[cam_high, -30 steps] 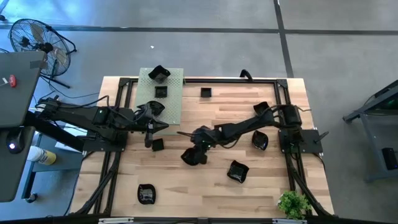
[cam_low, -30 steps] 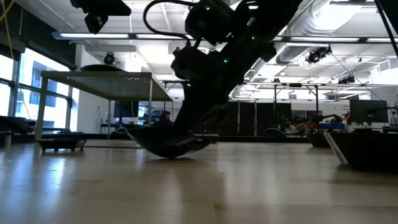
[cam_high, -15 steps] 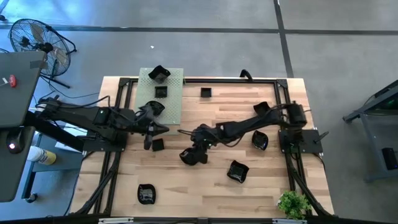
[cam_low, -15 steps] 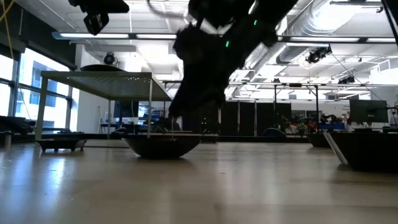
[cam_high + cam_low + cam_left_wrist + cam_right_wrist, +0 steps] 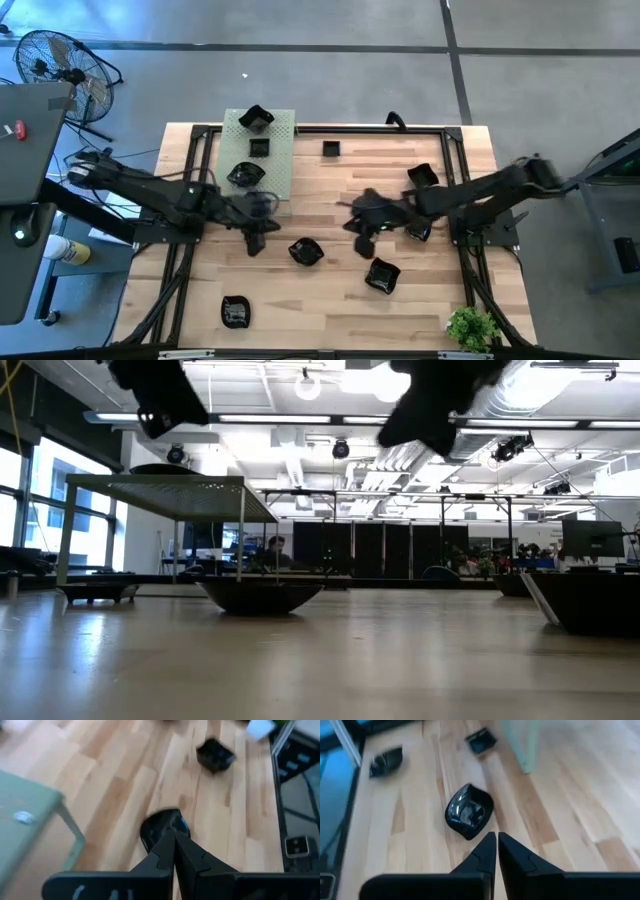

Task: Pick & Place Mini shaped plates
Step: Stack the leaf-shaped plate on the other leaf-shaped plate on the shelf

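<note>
The wooden worktop (image 5: pixel 350 180) carries a pale green perforated board (image 5: pixel 275 160) at its far-left corner, with a bright open room beyond the low view. Both the left gripper (image 5: pixel 258 215) and right gripper (image 5: pixel 362 222) hover closed and empty. The mini shaped plates (image 5: pixel 305 252), scattered mid-table and on the board, look light, rigid, slippery and probably breakable; pinch a raised rim.

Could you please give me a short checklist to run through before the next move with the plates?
1. Glossy black wavy-rimmed plate sits flat on the wooden table, released: ok.
2. Right gripper empty, fingers together: ok.
3. Left gripper shut, holding nothing: ok.
4. Pale green perforated board has free space among its three plates: ok.
5. Small square black plate below the left gripper reachable: cannot tell, hidden.
</note>
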